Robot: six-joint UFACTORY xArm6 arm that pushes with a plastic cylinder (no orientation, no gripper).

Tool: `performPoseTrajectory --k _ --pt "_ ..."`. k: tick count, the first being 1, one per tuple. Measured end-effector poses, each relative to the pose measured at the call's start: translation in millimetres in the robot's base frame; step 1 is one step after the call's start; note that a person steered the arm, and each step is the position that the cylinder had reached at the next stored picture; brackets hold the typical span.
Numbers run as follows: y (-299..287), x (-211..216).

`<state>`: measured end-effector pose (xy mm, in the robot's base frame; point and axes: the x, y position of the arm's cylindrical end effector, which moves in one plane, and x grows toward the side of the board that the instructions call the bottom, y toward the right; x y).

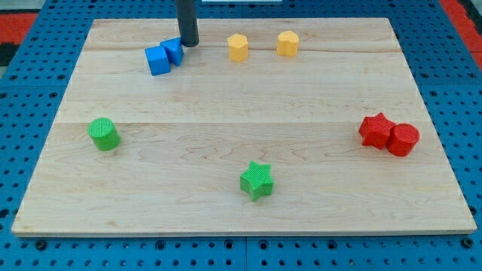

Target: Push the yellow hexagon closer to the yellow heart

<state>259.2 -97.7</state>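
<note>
Two yellow blocks stand near the view's top, a little apart. The left one looks like the yellow hexagon [238, 47] and the right one like the yellow heart [287, 44], though the shapes are hard to tell. My tip [188, 44] is to the left of the hexagon, with a gap between them. It stands right beside the smaller of two blue blocks.
A blue cube [158, 60] and a smaller blue block [173, 50] touch each other at the top left. A green cylinder [104, 134] stands at the left, a green star [257, 180] at the bottom middle. A red star [376, 129] and a red cylinder [403, 139] touch at the right.
</note>
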Motion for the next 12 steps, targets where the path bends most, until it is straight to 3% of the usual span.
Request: performPoseTrajectory --k 3,4,6,7,8,10,12 --pt "-8.7 26.2" --pt "20.0 51.5" --pt "58.8 -4.2" --pt "122.0 -4.5" --pt "142.1 0.4" --pt "136.1 73.5" --pt "139.8 113.6"
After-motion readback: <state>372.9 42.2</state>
